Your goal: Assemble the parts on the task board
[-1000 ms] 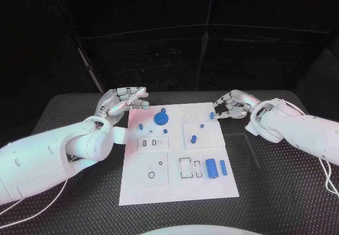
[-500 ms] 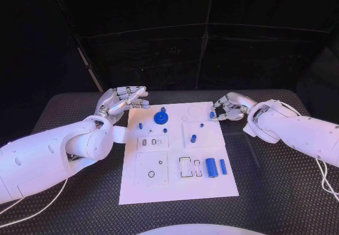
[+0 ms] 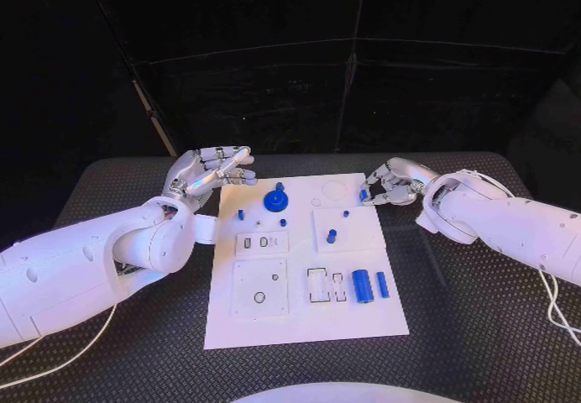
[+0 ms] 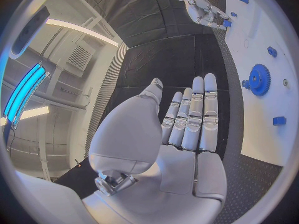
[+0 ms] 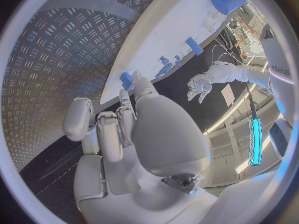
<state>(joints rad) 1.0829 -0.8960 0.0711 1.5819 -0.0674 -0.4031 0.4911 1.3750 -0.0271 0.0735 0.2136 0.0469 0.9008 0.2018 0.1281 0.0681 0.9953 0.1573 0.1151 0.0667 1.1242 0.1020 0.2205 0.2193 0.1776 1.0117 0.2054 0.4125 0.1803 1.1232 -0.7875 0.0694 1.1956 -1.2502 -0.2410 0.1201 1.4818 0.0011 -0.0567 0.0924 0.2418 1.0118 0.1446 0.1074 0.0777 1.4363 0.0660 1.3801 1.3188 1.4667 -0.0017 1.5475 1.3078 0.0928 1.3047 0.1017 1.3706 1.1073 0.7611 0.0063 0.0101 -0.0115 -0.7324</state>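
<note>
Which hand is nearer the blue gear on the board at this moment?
Left. The left hand hovers open just off the board's far left corner, beside the blue gear. The right hand is at the far right edge, by a small blue part.

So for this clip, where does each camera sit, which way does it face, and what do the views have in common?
Head view: on the robot's head, looking down at the task board; both white arms, left robot hand and right robot hand show.
Left wrist view: behind the left robot hand, facing across the board's far end, blue gear beside it.
Right wrist view: behind the right robot hand, fingertips at a small blue part on the board's edge.
Shared: each wrist view shows the opposite robot hand and the board.
</note>
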